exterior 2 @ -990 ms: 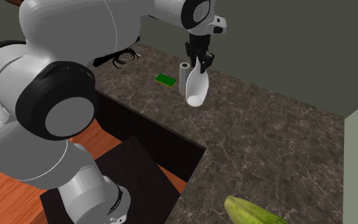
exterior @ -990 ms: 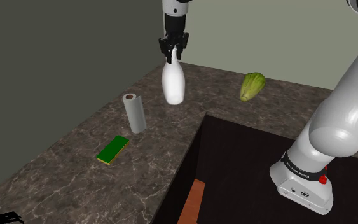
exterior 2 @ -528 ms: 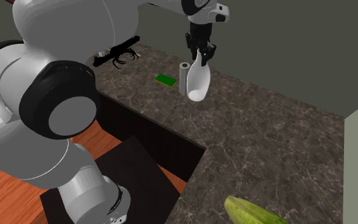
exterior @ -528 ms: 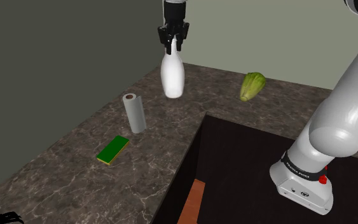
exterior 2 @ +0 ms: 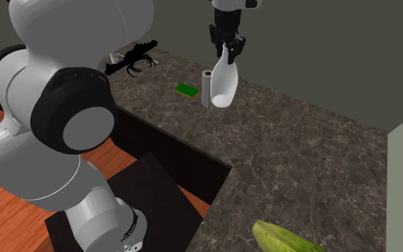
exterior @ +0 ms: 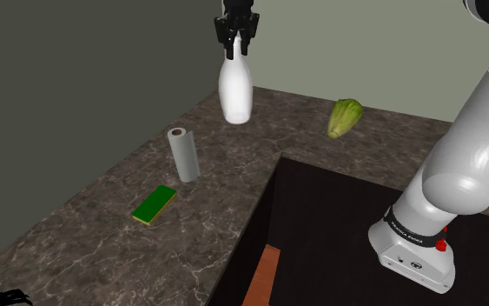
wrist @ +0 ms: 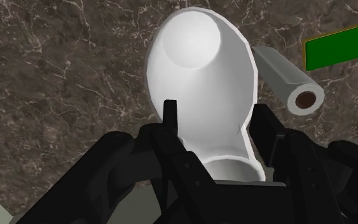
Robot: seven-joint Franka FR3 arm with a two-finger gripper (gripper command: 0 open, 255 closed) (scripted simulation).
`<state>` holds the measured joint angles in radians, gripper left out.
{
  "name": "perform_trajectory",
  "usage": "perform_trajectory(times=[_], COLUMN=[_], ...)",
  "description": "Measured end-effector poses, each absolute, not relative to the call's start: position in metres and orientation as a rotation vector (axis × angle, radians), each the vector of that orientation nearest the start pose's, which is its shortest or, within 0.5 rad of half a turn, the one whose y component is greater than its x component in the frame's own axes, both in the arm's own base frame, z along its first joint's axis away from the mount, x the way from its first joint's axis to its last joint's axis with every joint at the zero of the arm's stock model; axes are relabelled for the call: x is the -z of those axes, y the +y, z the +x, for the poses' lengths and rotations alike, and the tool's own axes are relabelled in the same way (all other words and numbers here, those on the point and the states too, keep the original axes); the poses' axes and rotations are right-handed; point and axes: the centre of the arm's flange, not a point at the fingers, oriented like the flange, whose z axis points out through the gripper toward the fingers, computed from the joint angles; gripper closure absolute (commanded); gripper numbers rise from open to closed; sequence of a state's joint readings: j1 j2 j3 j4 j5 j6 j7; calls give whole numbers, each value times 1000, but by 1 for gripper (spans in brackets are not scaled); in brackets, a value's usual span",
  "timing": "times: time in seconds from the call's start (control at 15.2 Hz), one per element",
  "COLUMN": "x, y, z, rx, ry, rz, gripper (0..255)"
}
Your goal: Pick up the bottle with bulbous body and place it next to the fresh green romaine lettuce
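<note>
White bottle (exterior: 236, 94) hangs, neck partly hidden in the hand (exterior: 236, 52).

In the shoulder view, the neck of the white bottle (exterior: 235, 91) is hidden between the fingers of the claw (exterior: 235, 54) that clasps it. The arm (exterior: 472, 148) is cut off by the top edge, both above the claw and at the upper right. A black tangled shape (exterior: 3, 298) on the counter (exterior: 103, 235) is cut by the bottom edge; what it is cannot be told. In the second exterior view, the bottle covers the right side of the grey roll (exterior 2: 205, 82) behind it. The green lettuce (exterior 2: 285, 238) is cut by the bottom edge. In the wrist view, the claw's black body hides part of the bottle's neck.
</note>
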<state>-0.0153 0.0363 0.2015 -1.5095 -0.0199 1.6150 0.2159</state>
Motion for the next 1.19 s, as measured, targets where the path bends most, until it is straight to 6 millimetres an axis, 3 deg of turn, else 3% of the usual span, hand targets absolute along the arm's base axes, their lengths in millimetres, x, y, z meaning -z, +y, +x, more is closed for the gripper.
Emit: perform_trajectory(times=[1.19], x=[-733], y=[102], z=[563], rx=[112], ry=[47], rz=[-3138], gripper=[255])
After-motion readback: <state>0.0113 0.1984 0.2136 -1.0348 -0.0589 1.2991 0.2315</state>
